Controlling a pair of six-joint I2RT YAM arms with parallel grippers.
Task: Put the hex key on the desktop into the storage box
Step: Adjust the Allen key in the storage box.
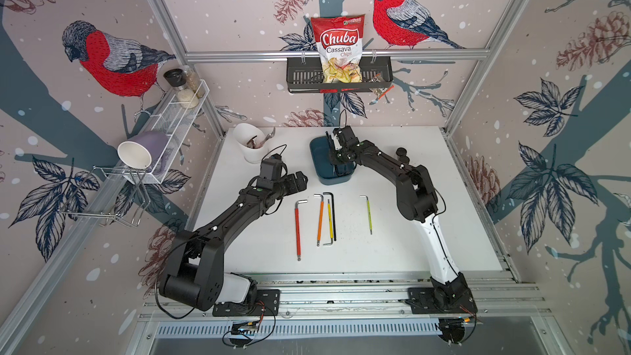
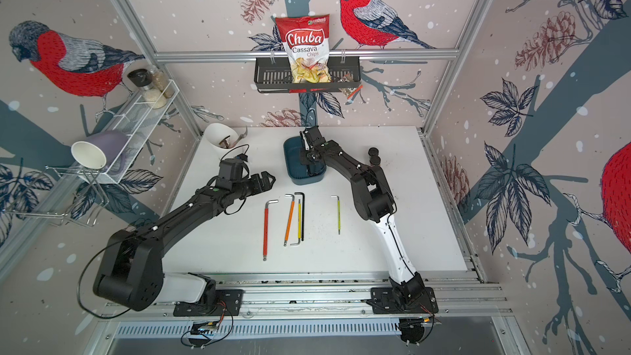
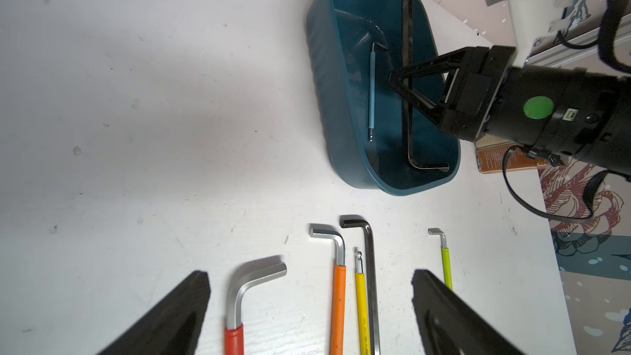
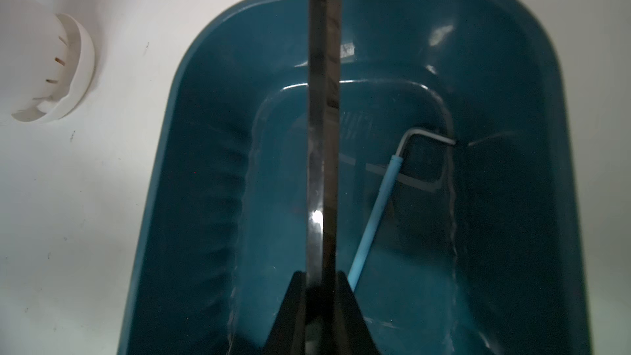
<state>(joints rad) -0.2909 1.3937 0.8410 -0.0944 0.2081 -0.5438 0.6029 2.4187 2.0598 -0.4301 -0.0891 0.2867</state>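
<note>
Now the right gripper (image 3: 392, 78) pinches a black hex key (image 3: 406, 11) tight — shaft running twelve-to-six along the storage box (image 3: 317, 63) directly beneath.

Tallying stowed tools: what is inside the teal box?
A blue hex key lies on its floor; the right gripper holds a black key inside. The floor beneath it is visible.

Teal storage box (image 4: 205, 199) — black hex key (image 4: 322, 131)

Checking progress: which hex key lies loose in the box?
The blue key, lying on the box floor; the black key there is gripped by the right tool.
</note>
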